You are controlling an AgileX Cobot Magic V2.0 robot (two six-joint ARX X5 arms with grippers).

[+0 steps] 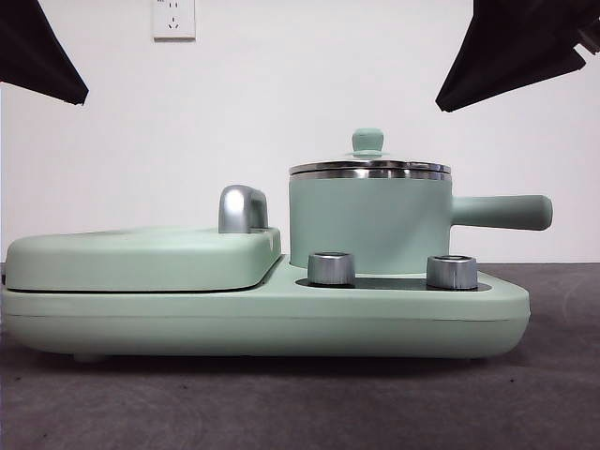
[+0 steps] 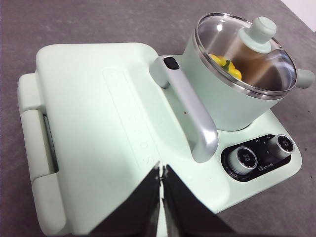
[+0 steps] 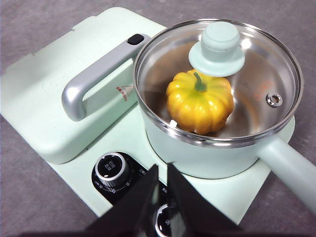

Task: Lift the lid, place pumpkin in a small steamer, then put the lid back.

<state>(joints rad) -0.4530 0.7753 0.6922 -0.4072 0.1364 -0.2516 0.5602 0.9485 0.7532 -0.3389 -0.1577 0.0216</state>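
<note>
The small steamer (image 1: 367, 223) stands on the right half of the mint-green cooker, its long handle pointing right. The glass lid (image 3: 220, 49) sits flat on the steamer's rim, knob up. Through the glass I see the yellow-orange pumpkin (image 3: 200, 101) resting inside the pot; the left wrist view shows a bit of the pumpkin (image 2: 224, 65) too. My left gripper (image 2: 161, 173) hovers above the cooker's flat cover, shut and empty. My right gripper (image 3: 162, 170) hangs above the dials, jaws nearly together, holding nothing. In the front view both arms show only as dark tips at the top corners.
The flat mint-green cover (image 1: 141, 255) with a chrome handle (image 1: 241, 207) fills the cooker's left half. Two steel dials (image 1: 331, 268) (image 1: 451, 272) stand at the front of the steamer. A grey table (image 1: 300, 403) lies around the cooker; a white wall with a socket (image 1: 174, 19) is behind.
</note>
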